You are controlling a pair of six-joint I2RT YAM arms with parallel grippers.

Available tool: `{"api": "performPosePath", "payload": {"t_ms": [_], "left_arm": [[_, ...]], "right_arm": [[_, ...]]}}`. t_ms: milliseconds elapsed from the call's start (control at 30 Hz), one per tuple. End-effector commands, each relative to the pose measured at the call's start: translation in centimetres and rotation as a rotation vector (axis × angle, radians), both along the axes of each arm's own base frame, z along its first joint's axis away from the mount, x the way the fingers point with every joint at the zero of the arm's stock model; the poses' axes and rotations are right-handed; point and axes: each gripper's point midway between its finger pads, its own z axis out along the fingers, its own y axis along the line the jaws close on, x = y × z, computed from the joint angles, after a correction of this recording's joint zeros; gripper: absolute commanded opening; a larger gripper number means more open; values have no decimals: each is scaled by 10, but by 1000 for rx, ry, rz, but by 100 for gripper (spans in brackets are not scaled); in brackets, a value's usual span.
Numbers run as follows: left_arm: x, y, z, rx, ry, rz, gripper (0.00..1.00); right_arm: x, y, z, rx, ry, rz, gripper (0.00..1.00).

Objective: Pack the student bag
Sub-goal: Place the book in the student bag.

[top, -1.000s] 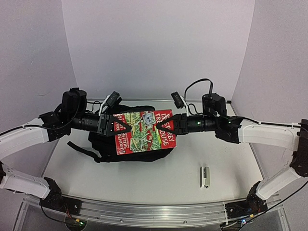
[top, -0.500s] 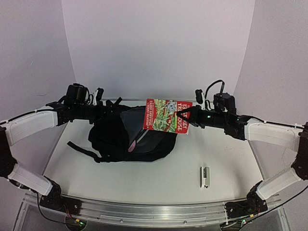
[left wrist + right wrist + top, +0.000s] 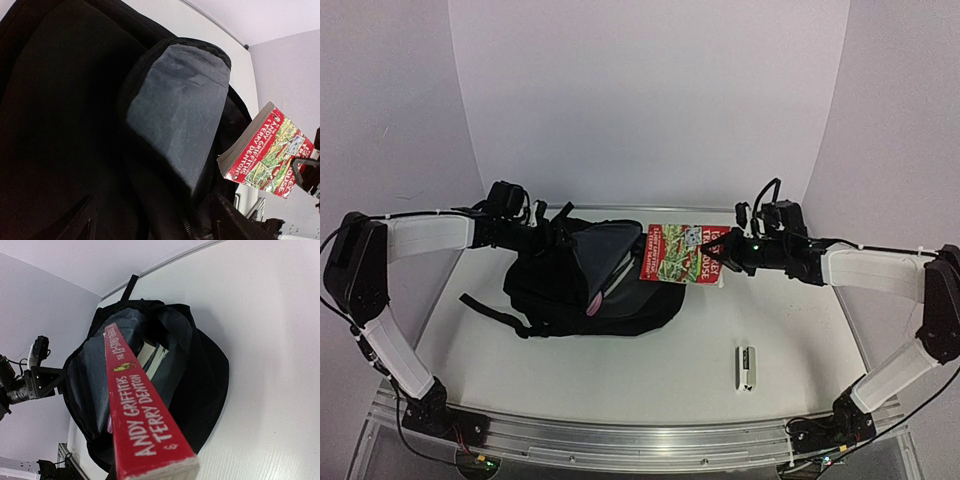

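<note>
Clamping the red book (image 3: 680,253) by its right edge, the right fingers (image 3: 724,263) are holding it in the air, just at the open mouth of the student bag (image 3: 550,295). The bag is lying on the worktop (image 3: 650,370), left of centre, with its grey lining (image 3: 175,110) exposed. The left fingers (image 3: 80,222) are standing spread apart, released, over the bag's zipper edge.

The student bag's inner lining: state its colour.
Grey, against the black outer fabric of the student bag; the lining shows best in the left wrist view.
</note>
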Motion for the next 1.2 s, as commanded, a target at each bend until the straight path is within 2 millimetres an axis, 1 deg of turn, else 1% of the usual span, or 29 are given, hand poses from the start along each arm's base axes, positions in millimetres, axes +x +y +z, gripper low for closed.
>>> {"api": "performPosePath", "payload": {"t_ms": [0, 33, 67, 100, 200, 300, 433, 500, 567, 667, 733, 900, 1167], "left_arm": [[32, -12, 29, -106, -99, -24, 30], [35, -11, 31, -117, -113, -25, 12], [37, -12, 37, -129, -132, -29, 5], [38, -13, 45, -145, -161, -39, 1], [35, -20, 87, -213, -302, -101, 0], [21, -24, 124, -265, -417, -167, 0], [-2, -30, 158, -340, -519, -259, 0], [-12, -31, 169, -367, -565, -293, 0], [-21, -33, 175, -383, -592, -319, 0], [-31, -36, 181, -403, -617, -357, 0], [-36, -41, 181, -412, -615, -388, 0], [-47, -52, 183, -424, -620, -464, 0], [-55, -62, 183, -420, -625, -515, 0]], "right_arm": [[9, 5, 27, 75, -37, 16, 0], [8, 5, 28, 86, -25, 18, 0], [6, 6, 29, 97, -13, 24, 0], [3, 8, 29, 111, 2, 37, 0], [-7, 18, 30, 160, 62, 96, 0], [-13, 24, 22, 176, 116, 137, 0], [-20, 36, 8, 201, 204, 200, 0], [-21, 42, 1, 213, 247, 228, 0], [-21, 45, -6, 220, 290, 231, 0], [-20, 51, -11, 240, 339, 248, 0], [-18, 56, -9, 253, 355, 246, 0], [1, 67, 1, 286, 374, 209, 0], [32, 85, 1, 339, 444, 161, 0]]}}
